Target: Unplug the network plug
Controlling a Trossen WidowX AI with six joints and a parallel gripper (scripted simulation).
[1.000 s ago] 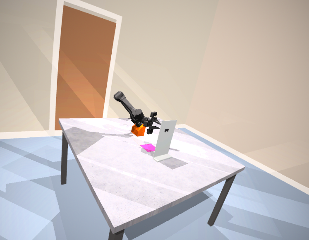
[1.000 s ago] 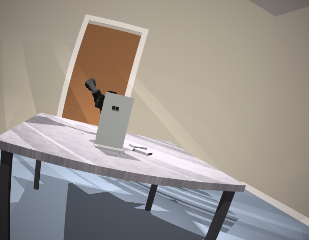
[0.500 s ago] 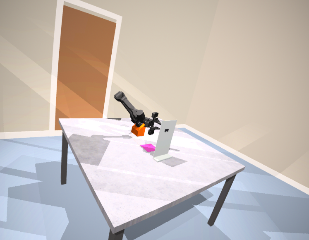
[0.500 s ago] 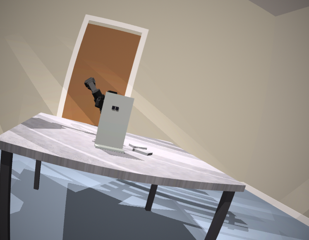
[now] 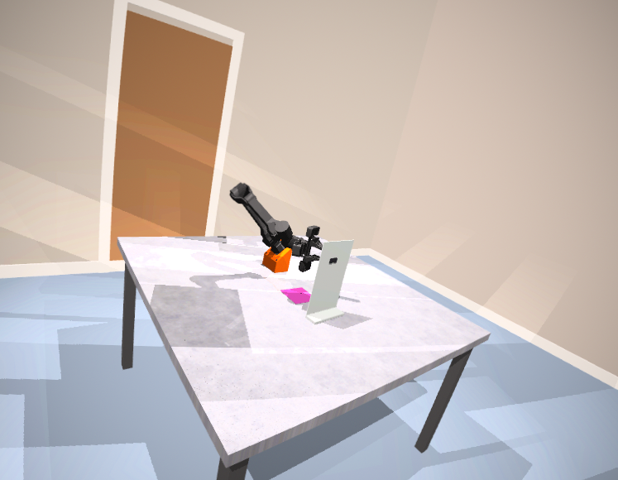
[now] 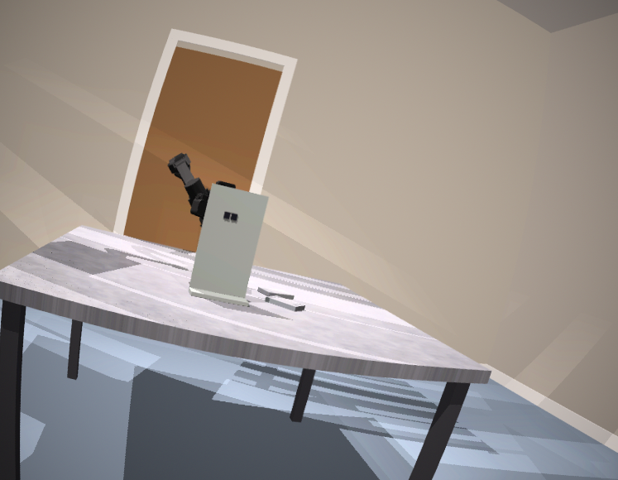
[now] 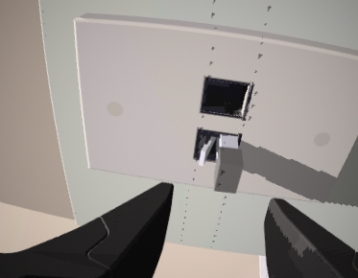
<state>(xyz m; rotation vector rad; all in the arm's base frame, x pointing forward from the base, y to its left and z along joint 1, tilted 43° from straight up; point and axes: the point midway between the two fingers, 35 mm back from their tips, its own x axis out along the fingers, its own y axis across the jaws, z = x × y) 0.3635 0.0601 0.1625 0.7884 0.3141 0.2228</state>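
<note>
Plug (image 7: 228,169) small, grey and blocky, pale-tabbed

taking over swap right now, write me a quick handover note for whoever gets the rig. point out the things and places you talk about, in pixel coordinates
Gripper (image 5: 318,251) (image 7: 220,203): open, nothing between its fingers, facing the socket side of the upright panel (image 5: 331,280) (image 6: 229,247) (image 7: 58,120).
Plug (image 7: 228,168): in one of the faceplate's two sockets, the lower in the wrist view; the other socket (image 7: 226,97) has no plug.
Marked square (image 5: 298,295): magenta, on the table (image 5: 299,372) (image 6: 144,314) beside the panel; no plug on the part in view.
Done: gripper lined up roughly with the plug; no unplugging.
Left: press the tab, pull the plug straight out, set it in the square, let go, back off touching nothing.
</note>
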